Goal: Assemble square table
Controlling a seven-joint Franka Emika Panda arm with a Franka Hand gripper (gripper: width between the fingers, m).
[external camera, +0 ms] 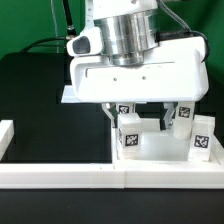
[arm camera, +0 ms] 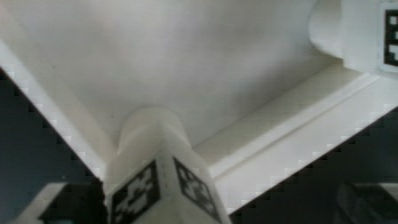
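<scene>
A black worktop [external camera: 40, 105] fills the exterior view, closed along the near edge by long white border bars [external camera: 60, 175], with another short white bar [external camera: 5, 135] at the exterior view's left. A thin white sheet [external camera: 68, 95] peeps out behind the arm, too hidden to name. The arm's bulky white wrist housing hangs over the square table top [external camera: 160, 148], which lies on the worktop just behind the near bar. Several short tagged leg blocks stand upright on or at the top: one [external camera: 129, 133] near the exterior view's middle, one [external camera: 183, 120] further back, one [external camera: 203, 138] at the exterior view's right. The hand [external camera: 150, 112] reaches down among them; its grey fingers [external camera: 113, 112] show below the housing, but I cannot tell how far apart they stand or whether they grip anything.

The wrist view looks down into the top's tray [arm camera: 196, 70], its raised rim [arm camera: 294, 115] running diagonally, with a tagged leg [arm camera: 164, 170] rising straight toward the camera, between where the fingers would be. Contact is not visible.

The parts look like light, stiff, smooth plastic, likely slippery; a leg is best pinched across its flat sides, mid-height, kept upright.
</scene>
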